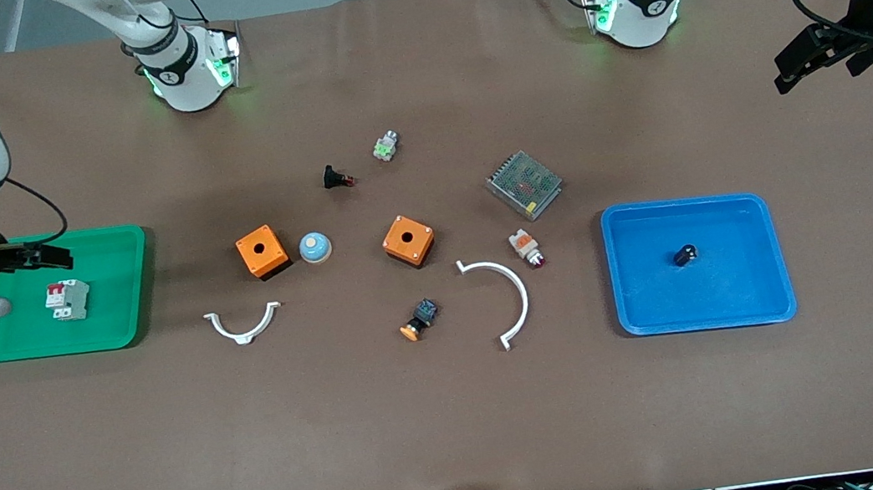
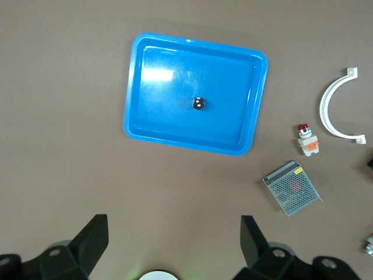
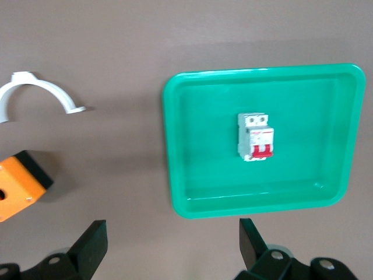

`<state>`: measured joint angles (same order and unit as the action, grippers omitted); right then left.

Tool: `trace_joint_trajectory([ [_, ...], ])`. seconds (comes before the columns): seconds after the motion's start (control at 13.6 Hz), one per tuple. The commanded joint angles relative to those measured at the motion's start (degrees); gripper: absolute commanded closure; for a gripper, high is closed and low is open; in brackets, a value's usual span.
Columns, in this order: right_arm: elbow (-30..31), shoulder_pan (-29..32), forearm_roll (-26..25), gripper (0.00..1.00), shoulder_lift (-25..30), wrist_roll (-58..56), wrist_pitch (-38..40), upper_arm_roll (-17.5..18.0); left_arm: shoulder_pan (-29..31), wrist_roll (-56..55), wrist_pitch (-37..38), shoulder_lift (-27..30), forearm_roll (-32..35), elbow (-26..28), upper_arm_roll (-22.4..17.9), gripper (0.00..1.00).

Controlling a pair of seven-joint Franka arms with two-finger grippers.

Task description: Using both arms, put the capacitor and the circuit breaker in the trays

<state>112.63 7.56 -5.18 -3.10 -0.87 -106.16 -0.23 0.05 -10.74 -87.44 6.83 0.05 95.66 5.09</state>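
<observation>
The circuit breaker [image 1: 68, 299], a white-grey block with red switches, lies in the green tray [image 1: 126, 319] at the right arm's end of the table. It also shows in the right wrist view [image 3: 255, 136]. The capacitor [image 1: 685, 254], a tiny black cylinder, lies in the blue tray [image 1: 748, 305] at the left arm's end, and shows in the left wrist view [image 2: 199, 104]. My right gripper [image 1: 59, 257] [image 3: 173, 242] is open and empty, high over the green tray's edge. My left gripper [image 1: 788, 68] [image 2: 175, 239] is open and empty, high over bare table beside the blue tray.
Between the trays lie two orange boxes [image 1: 262, 252] [image 1: 408, 241], a blue dome button [image 1: 315, 247], two white arcs [image 1: 244, 325] [image 1: 506, 295], a mesh power supply [image 1: 524, 184], a white-orange lamp [image 1: 526, 247], and several small switch parts [image 1: 420, 319] [image 1: 336, 177] [image 1: 386, 146].
</observation>
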Motion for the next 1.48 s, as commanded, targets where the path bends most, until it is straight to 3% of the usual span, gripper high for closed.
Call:
trace_joint_trajectory([
  [0.0, 1.54, -3.51, 1.66, 0.0, 3.45, 4.73, 1.22, -0.39, 0.04, 1.34, -0.01, 1.26, 1.97, 0.24, 0.89, 0.0],
  [0.3, -0.22, -4.66, 4.31, 0.0, 6.09, 5.0, 1.74, -0.21, 0.21, 1.51, 0.16, 0.99, 1.89, -1.26, 1.24, 0.0],
  [0.52, -4.86, -5.37, 4.83, 0.0, 6.53, 5.09, 5.33, -0.21, 0.3, 3.88, 0.25, 0.99, 1.18, -2.23, 1.24, 0.0],
  [1.4, -21.05, -5.01, 5.89, 0.0, 1.52, 4.83, 7.46, -0.47, 0.48, 8.11, 1.83, -2.35, 1.1, -5.66, 0.71, 0.0],
])
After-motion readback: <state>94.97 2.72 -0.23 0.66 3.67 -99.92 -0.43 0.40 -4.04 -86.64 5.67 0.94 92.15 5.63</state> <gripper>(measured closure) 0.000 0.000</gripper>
